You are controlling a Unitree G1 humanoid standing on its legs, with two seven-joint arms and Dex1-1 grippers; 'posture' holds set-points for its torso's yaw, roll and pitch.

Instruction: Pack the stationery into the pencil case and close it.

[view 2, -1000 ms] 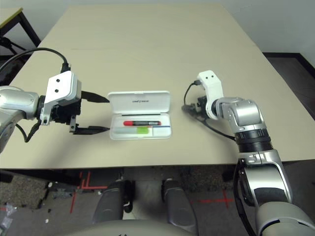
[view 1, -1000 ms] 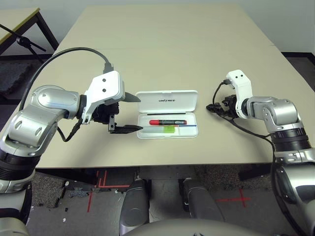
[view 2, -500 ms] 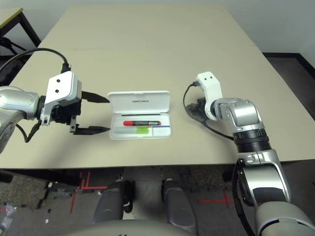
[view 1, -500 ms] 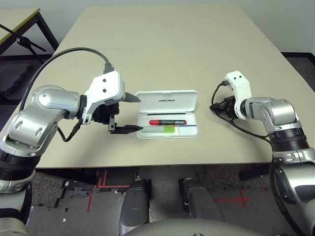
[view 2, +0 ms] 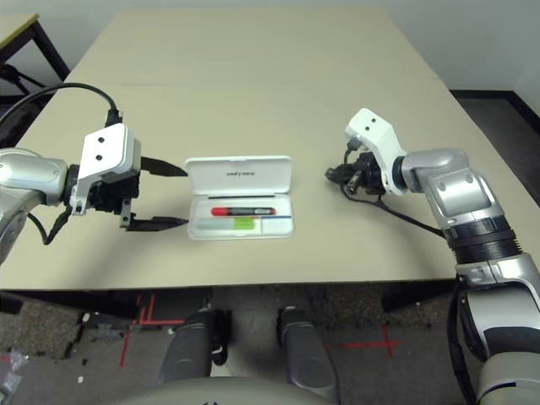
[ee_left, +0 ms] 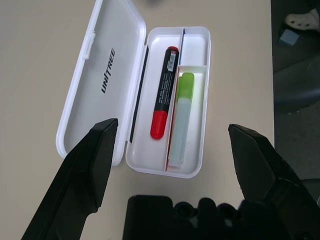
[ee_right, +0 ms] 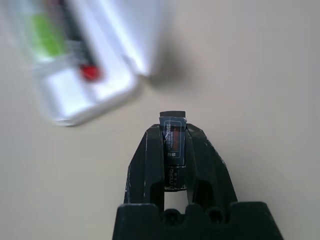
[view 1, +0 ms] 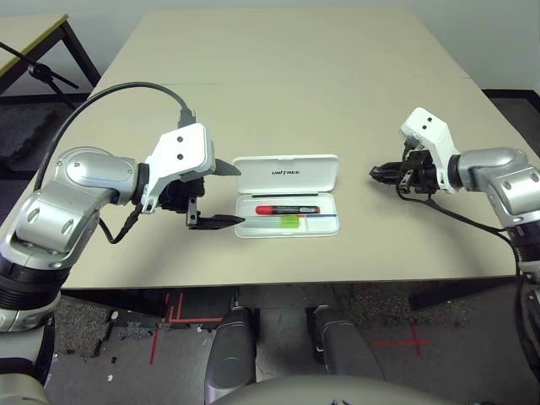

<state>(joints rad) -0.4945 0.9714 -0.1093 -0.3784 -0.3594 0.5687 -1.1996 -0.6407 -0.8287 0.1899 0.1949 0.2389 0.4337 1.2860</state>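
The white pencil case (view 1: 287, 173) lies open mid-table, its "UNITREE" lid folded back flat. Its tray holds the black marker (view 1: 287, 208) with red cap and, beside it, the lime-green highlighter (view 1: 289, 221). My left gripper (view 1: 240, 195) hovers open at the case's left end, one finger at the lid and the other at the tray's front edge. My right gripper (view 1: 374, 173) is to the right of the case, pointing toward it and held above the table. It is shut on the tiny dark grey block (ee_right: 173, 132), which pokes out past the fingertips.
The beige table (view 1: 278, 76) stretches far back, with a seam across it behind the case. Its front edge runs just below the case. A second table (view 1: 34, 34) stands off to the far left. A black cable (view 1: 126, 84) arcs over my left arm.
The right gripper has shut on the dark grey block, lifted it off the table and turned. The left arm and the case have not moved.
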